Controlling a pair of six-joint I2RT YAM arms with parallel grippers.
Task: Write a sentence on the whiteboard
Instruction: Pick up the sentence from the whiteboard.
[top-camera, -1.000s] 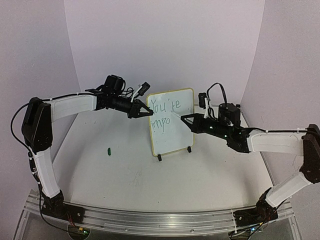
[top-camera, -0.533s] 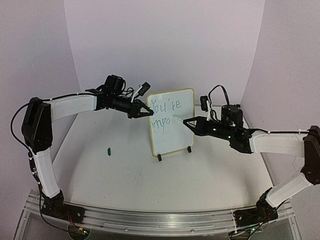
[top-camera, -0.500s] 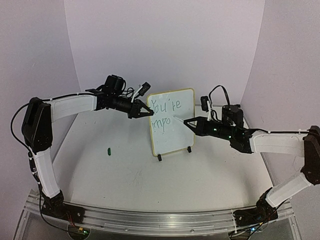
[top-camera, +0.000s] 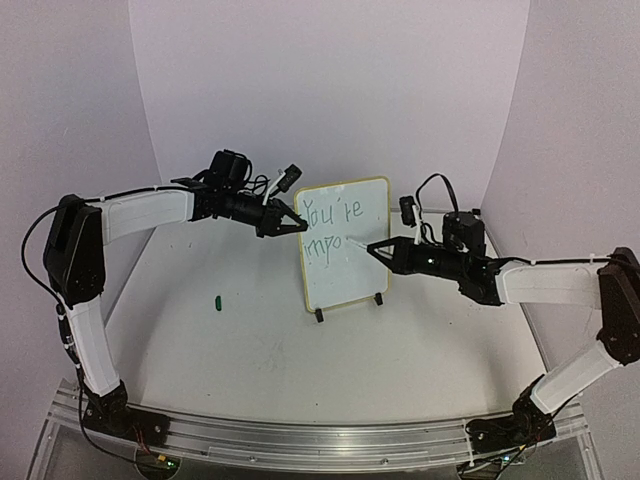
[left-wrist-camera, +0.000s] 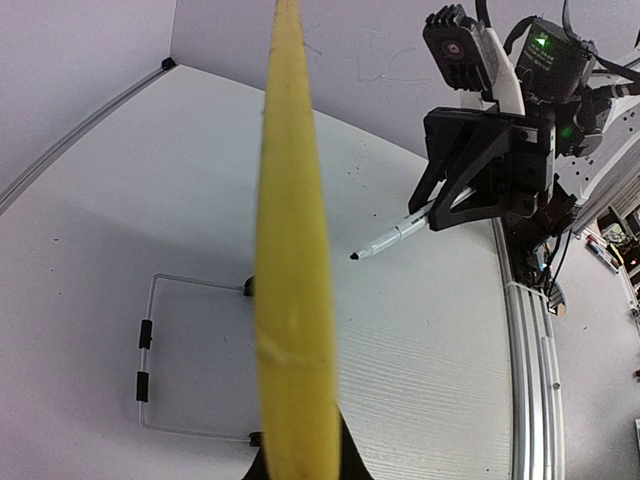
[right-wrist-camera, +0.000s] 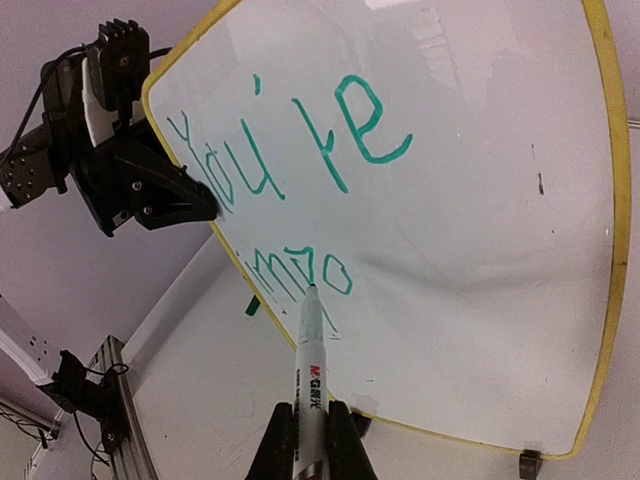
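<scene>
The whiteboard (top-camera: 348, 275) stands upright mid-table on small black feet, its frame pale yellow. Green words of the sentence (right-wrist-camera: 290, 150) read "You're" on top and "impo" (right-wrist-camera: 300, 272) below. My left gripper (top-camera: 297, 226) is shut on the board's upper left edge; in the left wrist view that yellow edge (left-wrist-camera: 293, 250) runs up the middle, hiding most of my dark fingers (left-wrist-camera: 350, 460). My right gripper (right-wrist-camera: 310, 440) is shut on a white marker (right-wrist-camera: 312, 370), whose tip touches the board at the end of "impo". The top view shows the right gripper (top-camera: 374, 247) at the board's right-hand face.
A small green marker cap (top-camera: 217, 301) lies on the table left of the board. The board's wire stand (left-wrist-camera: 148, 350) reaches out behind it. Lilac walls close in the back and sides, and an aluminium rail (top-camera: 300, 440) runs along the near edge.
My right gripper has barely moved, keeping the marker tip by the second line. The left gripper and the board have stayed put.
</scene>
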